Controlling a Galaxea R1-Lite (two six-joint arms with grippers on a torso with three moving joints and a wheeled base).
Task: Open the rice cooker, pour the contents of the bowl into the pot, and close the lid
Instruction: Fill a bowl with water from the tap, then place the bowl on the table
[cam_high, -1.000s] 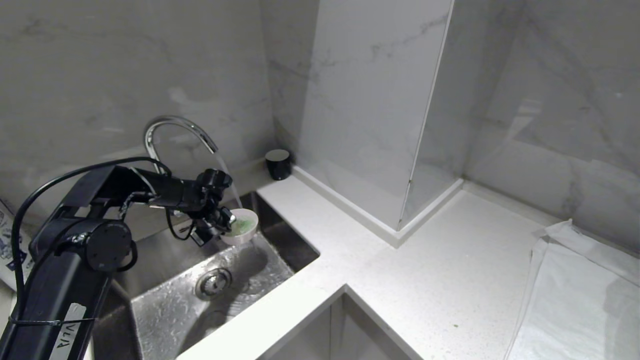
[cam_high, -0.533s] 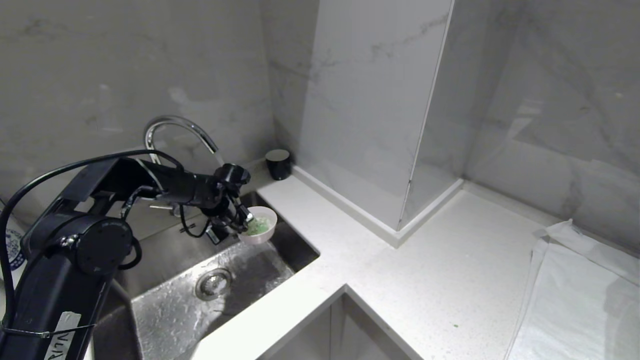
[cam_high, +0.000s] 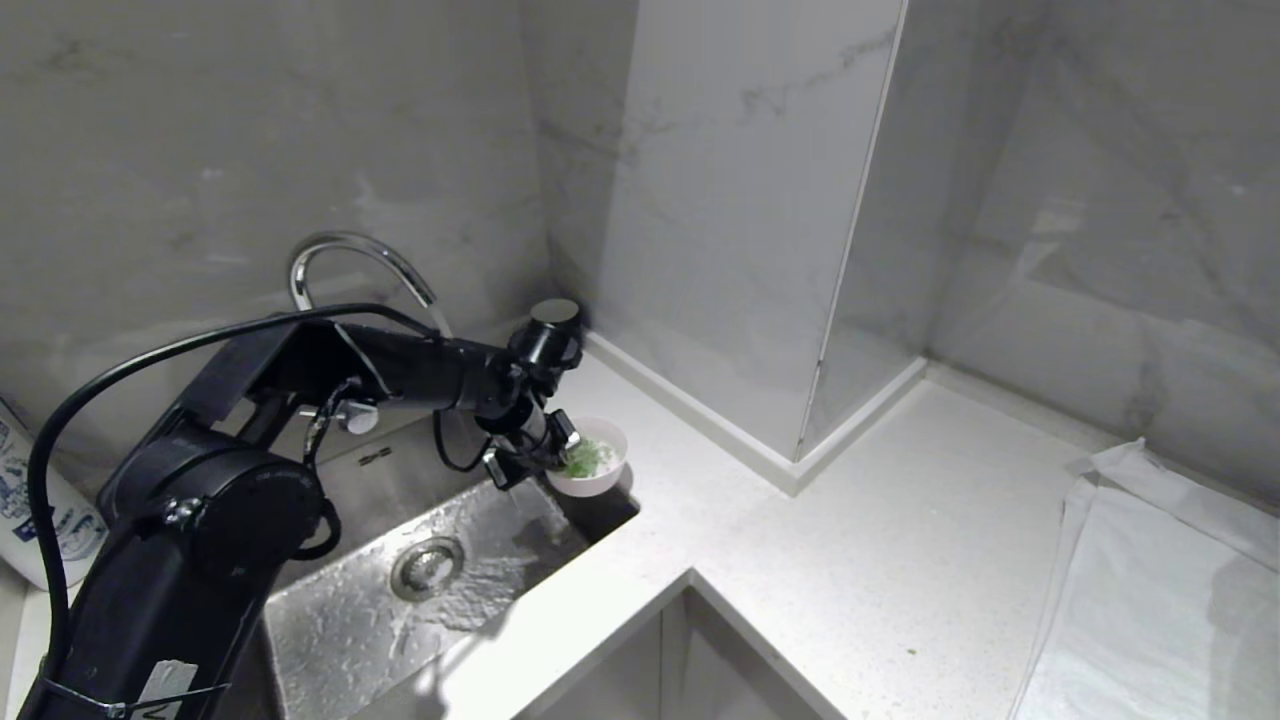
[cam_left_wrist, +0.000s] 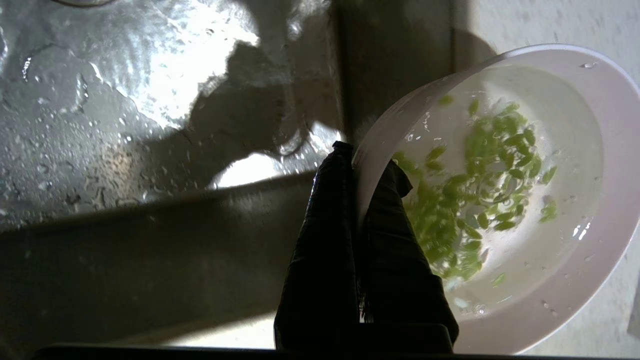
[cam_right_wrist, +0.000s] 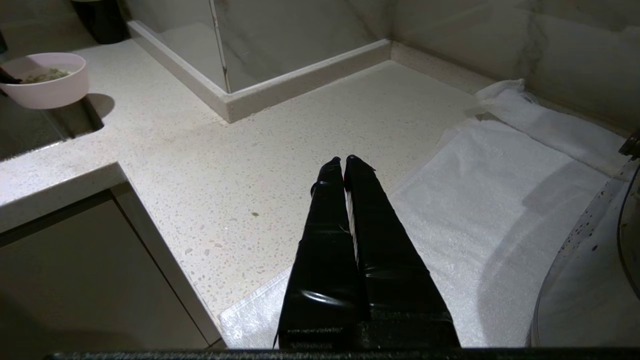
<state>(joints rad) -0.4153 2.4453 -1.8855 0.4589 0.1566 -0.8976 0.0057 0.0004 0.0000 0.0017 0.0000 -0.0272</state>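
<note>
A pale speckled counter (cam_high: 800, 560) wraps round a steel sink (cam_high: 440, 580) under marble walls, with the tap (cam_high: 350, 255) arching over the basin. In the head view your left gripper (cam_high: 556, 447) is clamped on the near rim of the bowl (cam_high: 592, 470), which hangs level right at the sink's corner edge, partly over the counter. The cooker is nowhere in this view.

In the left wrist view you see the jaws pinching the bowl (cam_left_wrist: 525, 200) wall, one finger (cam_left_wrist: 395, 240) inside and one outside, the green pieces (cam_left_wrist: 480, 185) lying in a shallow pool of water. Wet basin shows beyond.

In the right wrist view your right gripper (cam_right_wrist: 344, 165) sits pressed together and empty above the counter, beside a white towel (cam_right_wrist: 480, 210); the bowl (cam_right_wrist: 47, 82) shows far off at the sink corner. A rounded speckled edge at the frame's side cannot be identified.

You look to be setting the bowl down on the counter at the sink corner. Next you need to keep it level so the water does not slop, find the cooker, and get its lid up, probably with the free right arm, before any tipping.
</note>
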